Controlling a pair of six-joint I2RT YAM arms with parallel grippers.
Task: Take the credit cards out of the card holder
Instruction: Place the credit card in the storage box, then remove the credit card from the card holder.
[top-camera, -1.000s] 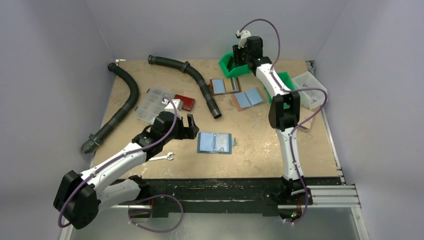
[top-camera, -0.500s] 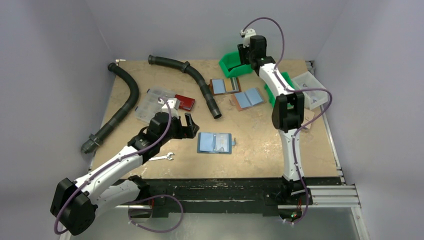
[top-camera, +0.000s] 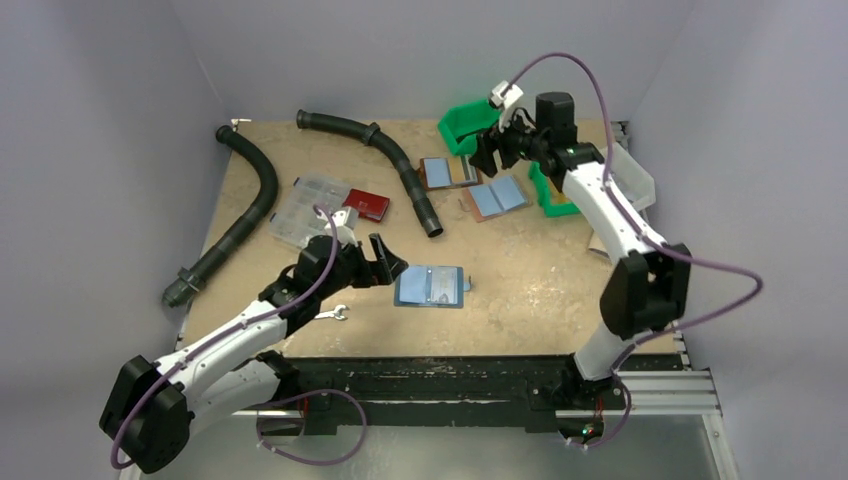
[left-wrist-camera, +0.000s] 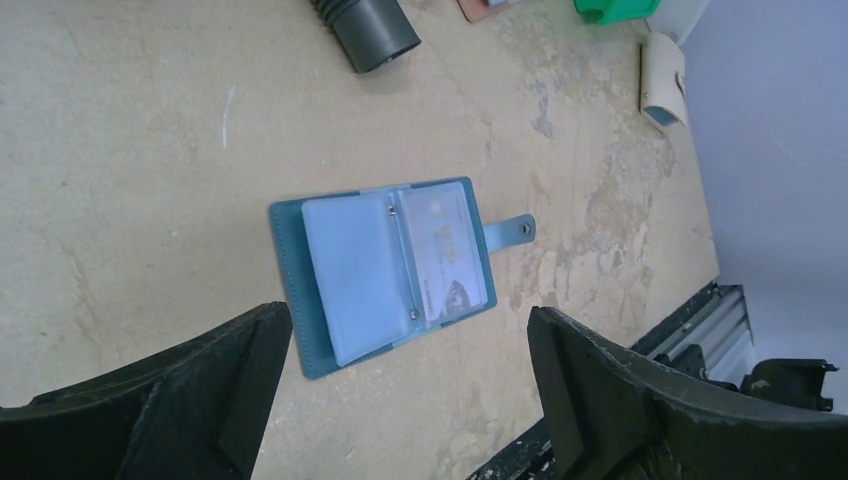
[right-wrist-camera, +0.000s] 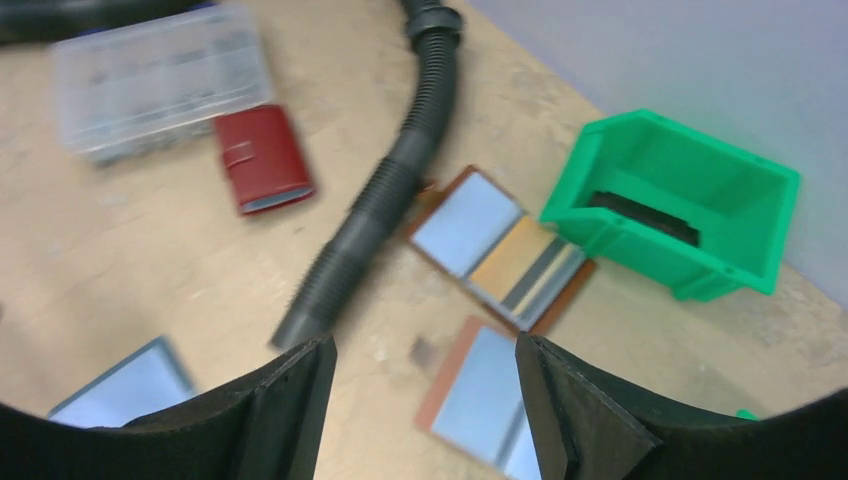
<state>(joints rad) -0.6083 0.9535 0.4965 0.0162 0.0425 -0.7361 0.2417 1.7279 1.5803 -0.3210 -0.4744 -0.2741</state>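
Item: left gripper (top-camera: 388, 257), jaws standing wide apart and holding nothing, now leaning in toward the card holder (top-camera: 430, 286). The holder is lying spread flat on the counter (top-camera: 520, 290) just ahead of this gripper, framed between its two jaws in the wrist view, with the snap tab (left-wrist-camera: 515, 230) pointing away to the far side. One card (left-wrist-camera: 445, 255) is showing in the pocket nearer that tab (the other pocket looks pale and blank, contents unclear). Compared with a second ago, this gripper is sitting closer to the holder's near edge and is angled more toward it; the holder itself is lying where it was. Item: right gripper (top-camera: 487, 155), jaws parted wide with nothing between them. Earlier it was hanging high over the green bin (top-camera: 465, 128), its elbow folded near the counter's middle; now the elbow is swinging out to the right and the gripper is facing left, with the bin just beside it and the two brown-backed holders (top-camera: 448, 172) below and ahead of it. Reading: the left gripper appears to be taking up the work on the card holder while the right gripper is coming away from the bin, and at least one card is remaining to be drawn out.
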